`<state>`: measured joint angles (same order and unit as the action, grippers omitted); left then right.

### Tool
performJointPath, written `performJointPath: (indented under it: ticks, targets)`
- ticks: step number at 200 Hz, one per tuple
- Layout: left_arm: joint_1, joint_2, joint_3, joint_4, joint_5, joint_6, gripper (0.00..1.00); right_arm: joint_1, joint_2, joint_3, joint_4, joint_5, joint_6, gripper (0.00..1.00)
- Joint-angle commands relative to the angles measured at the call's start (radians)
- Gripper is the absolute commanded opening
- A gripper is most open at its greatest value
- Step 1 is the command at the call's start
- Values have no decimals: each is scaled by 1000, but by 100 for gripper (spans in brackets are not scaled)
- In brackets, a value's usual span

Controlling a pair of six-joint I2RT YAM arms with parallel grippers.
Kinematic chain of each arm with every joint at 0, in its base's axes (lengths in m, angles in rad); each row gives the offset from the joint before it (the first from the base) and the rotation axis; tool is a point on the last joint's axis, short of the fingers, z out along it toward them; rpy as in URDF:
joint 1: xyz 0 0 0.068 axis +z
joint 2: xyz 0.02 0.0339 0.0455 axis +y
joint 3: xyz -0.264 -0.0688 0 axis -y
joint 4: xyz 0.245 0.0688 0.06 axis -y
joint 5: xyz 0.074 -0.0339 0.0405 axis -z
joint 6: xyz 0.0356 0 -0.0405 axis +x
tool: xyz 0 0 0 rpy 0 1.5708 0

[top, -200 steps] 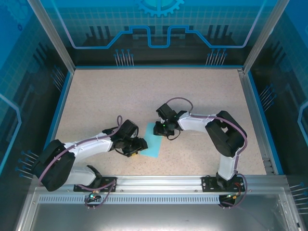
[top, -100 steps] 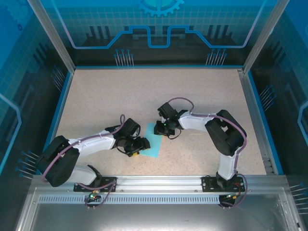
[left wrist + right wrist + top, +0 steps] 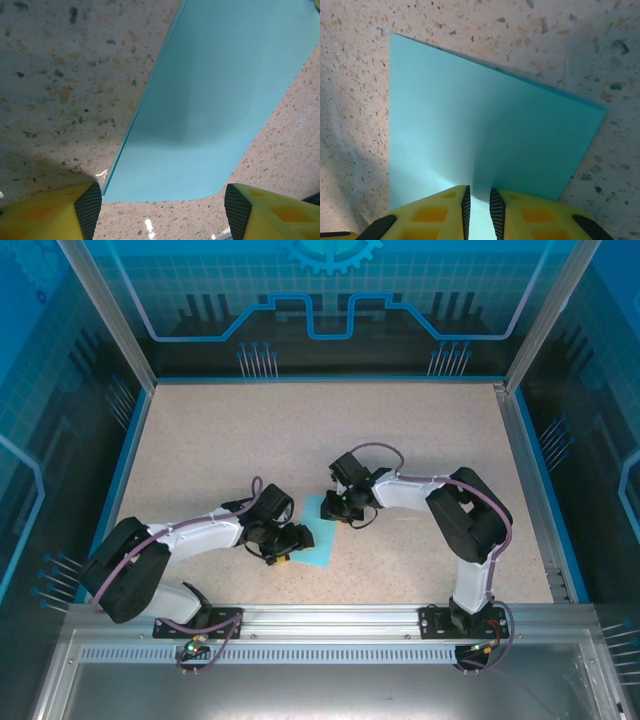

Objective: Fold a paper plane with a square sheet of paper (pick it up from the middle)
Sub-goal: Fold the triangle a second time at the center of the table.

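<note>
On the table, the folded sheet of paper runs lengthwise near-to-far.

The square sheet of paper was smooth and matt, and the table was speckled like stone and a bit shiny.

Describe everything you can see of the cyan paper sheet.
The sheet of paper is plain light cyan, matte, unmarked, with straight edges; a darker line along one edge hints at a second layer. It lies mostly flat on the speckled table between the arms. The right gripper is slightly open over one end; the open left gripper straddles its other end.
</note>
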<state>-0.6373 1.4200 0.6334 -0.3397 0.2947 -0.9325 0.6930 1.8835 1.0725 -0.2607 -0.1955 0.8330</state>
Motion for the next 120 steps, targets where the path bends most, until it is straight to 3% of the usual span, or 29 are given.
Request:
performJointPath:
  ticks: [1,120]
  targets:
    - [6,27,31,12,50,23,69,-7,83,-46,-8,55,-11,23]
    - [3,59,73,40,83,35,69,-7,102,-55,3,48,-8,22]
